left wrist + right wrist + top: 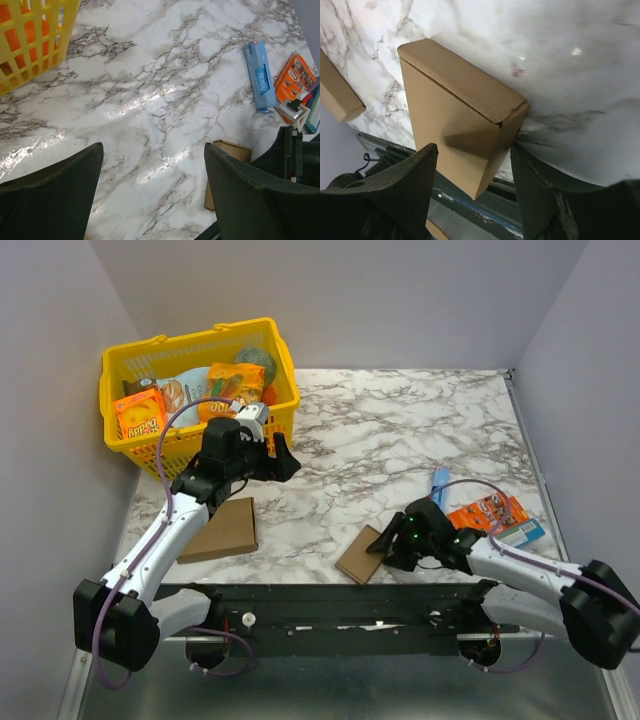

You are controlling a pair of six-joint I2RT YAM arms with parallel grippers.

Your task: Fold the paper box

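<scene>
The paper box (362, 555) is a small brown cardboard piece lying near the table's front edge. In the right wrist view it (460, 115) looks folded up, with a seam at one corner. My right gripper (392, 543) is open around its near corner (474, 148). The right finger (535, 190) is touching or nearly touching the box's side, and the left finger (405, 185) stands apart. My left gripper (285, 462) is open and empty, held above the table beside the basket (152, 165). The box's far corner shows in the left wrist view (232, 150).
A yellow basket (200, 390) full of groceries stands at the back left. A larger flat brown cardboard rectangle (222, 530) lies under the left arm. A blue pack (440, 483), an orange packet (487, 512) and a teal item (525, 532) lie at the right.
</scene>
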